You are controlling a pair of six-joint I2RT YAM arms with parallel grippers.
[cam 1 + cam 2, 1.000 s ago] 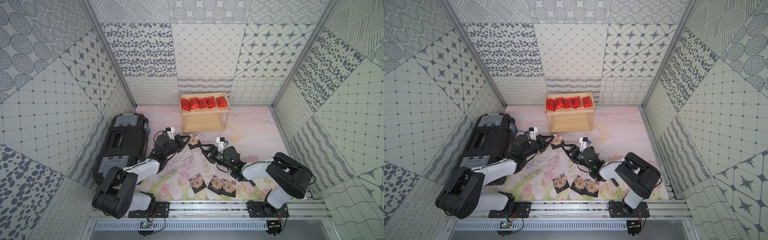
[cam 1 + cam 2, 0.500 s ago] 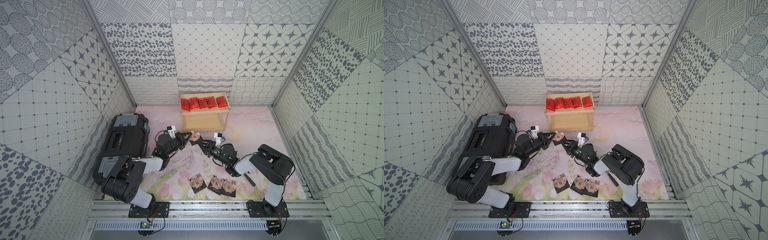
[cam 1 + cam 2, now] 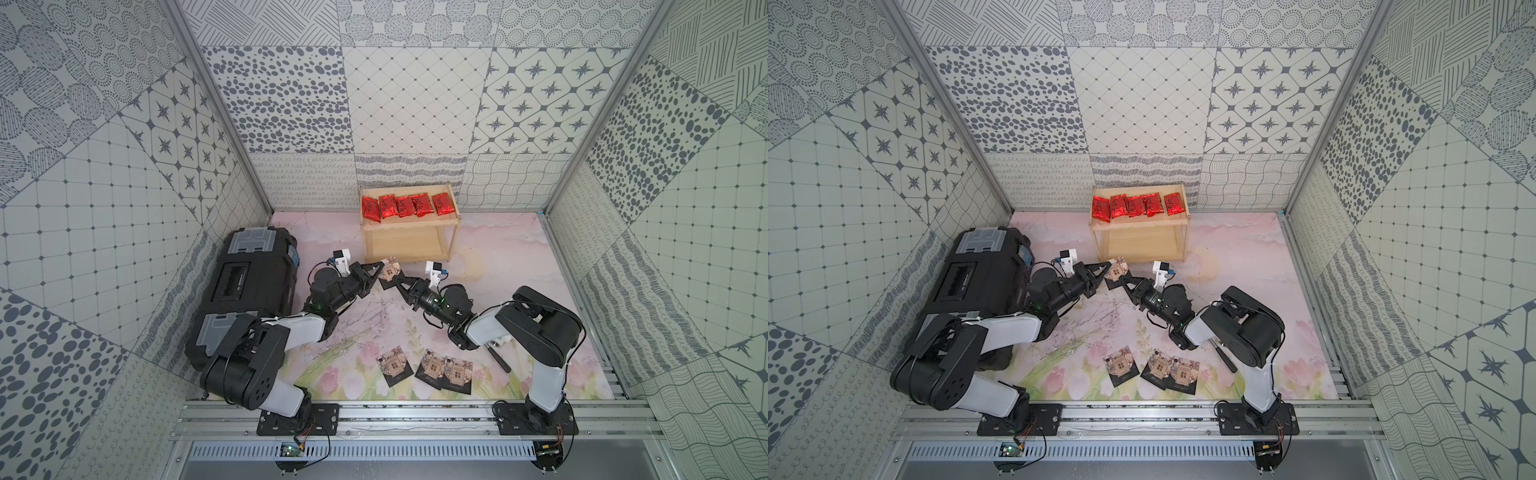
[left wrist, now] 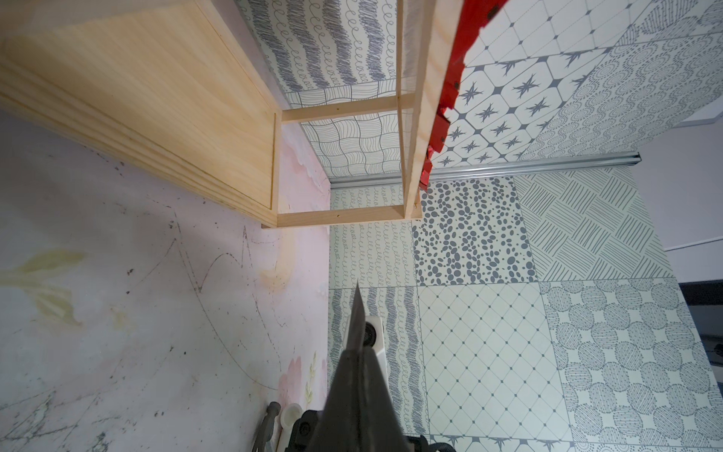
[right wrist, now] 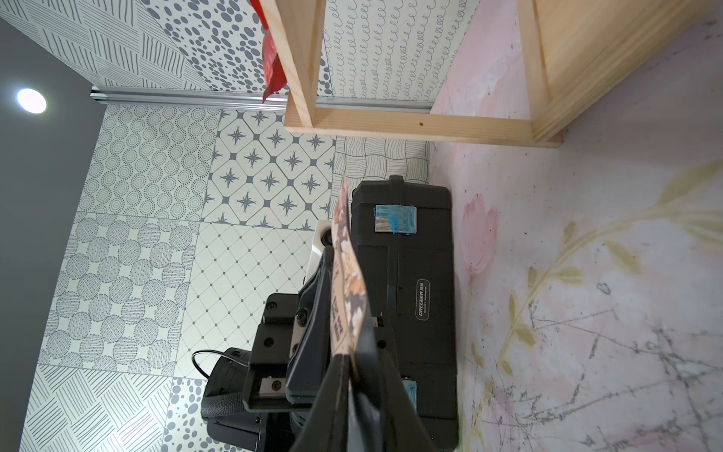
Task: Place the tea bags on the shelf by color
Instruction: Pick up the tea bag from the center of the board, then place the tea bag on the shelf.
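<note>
A dark square tea bag (image 3: 390, 272) (image 3: 1116, 272) hangs just in front of the pale wooden shelf (image 3: 405, 247) (image 3: 1142, 247). Both grippers pinch it. My left gripper (image 3: 376, 269) (image 4: 358, 354) is shut on its left edge, where the bag shows edge-on (image 4: 358, 319). My right gripper (image 3: 398, 281) (image 5: 350, 364) is shut on its lower right edge (image 5: 346, 274). Several red tea bags (image 3: 401, 205) (image 3: 1136, 206) lie in a row on the top tier. The lower tier is bare. Three dark tea bags (image 3: 393, 364) (image 3: 434, 366) (image 3: 457, 372) lie on the floor near the front.
A long black toolbox (image 3: 249, 286) (image 5: 410, 293) lies along the left wall, close behind my left arm. A small hammer with a thin black handle (image 3: 498, 361) and a pale head lies under my right arm. Patterned walls enclose the pink floral floor.
My right gripper has moved left and up to the tea bag held by my left gripper and has closed on its edge. The left gripper has shifted slightly toward the shelf.
</note>
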